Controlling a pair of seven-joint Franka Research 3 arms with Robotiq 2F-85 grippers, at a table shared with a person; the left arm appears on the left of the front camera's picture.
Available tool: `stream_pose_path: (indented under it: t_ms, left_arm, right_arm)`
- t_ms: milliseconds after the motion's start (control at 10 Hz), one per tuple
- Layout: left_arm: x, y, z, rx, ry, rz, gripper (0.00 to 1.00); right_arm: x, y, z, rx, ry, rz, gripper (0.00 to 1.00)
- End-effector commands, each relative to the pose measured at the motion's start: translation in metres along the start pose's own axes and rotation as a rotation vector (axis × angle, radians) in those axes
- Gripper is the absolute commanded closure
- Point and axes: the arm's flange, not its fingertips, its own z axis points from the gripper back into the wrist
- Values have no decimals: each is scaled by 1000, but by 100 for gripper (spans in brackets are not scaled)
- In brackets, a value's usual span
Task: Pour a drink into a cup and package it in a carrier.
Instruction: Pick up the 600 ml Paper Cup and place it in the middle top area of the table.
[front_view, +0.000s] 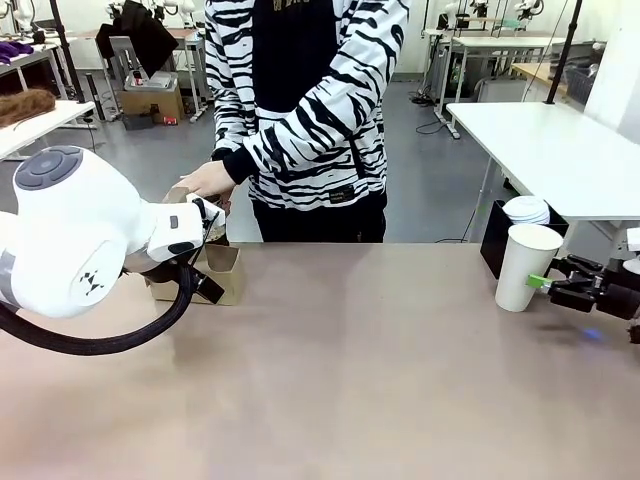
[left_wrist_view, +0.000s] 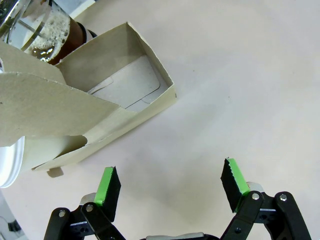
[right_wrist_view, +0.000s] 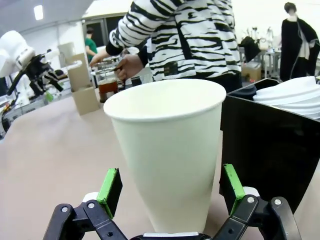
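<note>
The white paper cup (right_wrist_view: 167, 150) stands upright between the fingers of my right gripper (right_wrist_view: 170, 192), which is open, its green pads a little off the cup's sides. From the front, the cup (front_view: 527, 265) is at the table's right edge with the right gripper (front_view: 556, 286) beside it. My left gripper (left_wrist_view: 170, 185) is open and empty over bare table, just short of the brown cardboard carrier (left_wrist_view: 125, 110). The carrier (front_view: 222, 272) sits at the far left of the table. Behind it, a person's hand (right_wrist_view: 127, 65) holds the glass carafe (right_wrist_view: 107, 82) of dark drink (left_wrist_view: 62, 35).
A black box (right_wrist_view: 265, 140) holding stacked white lids (right_wrist_view: 295, 95) stands right beside the cup at the table's far right corner. The person in a striped top (front_view: 310, 110) stands at the far side. My bulky left arm (front_view: 80, 230) covers part of the carrier.
</note>
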Motion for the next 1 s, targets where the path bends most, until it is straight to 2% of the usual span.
stream_pose_path:
  t_ms: [0, 300, 900]
  left_arm:
    - [0, 1, 0, -2, -1, 3, 0]
    - [0, 1, 0, -2, -1, 3, 0]
    - [0, 1, 0, -2, -1, 3, 0]
  right_arm:
    - [-3, -8, -12, -38, -29, 51, 0]
    - [-5, -14, -28, -40, -48, 26, 0]
    - [6, -6, -39, 10, -43, 10, 0]
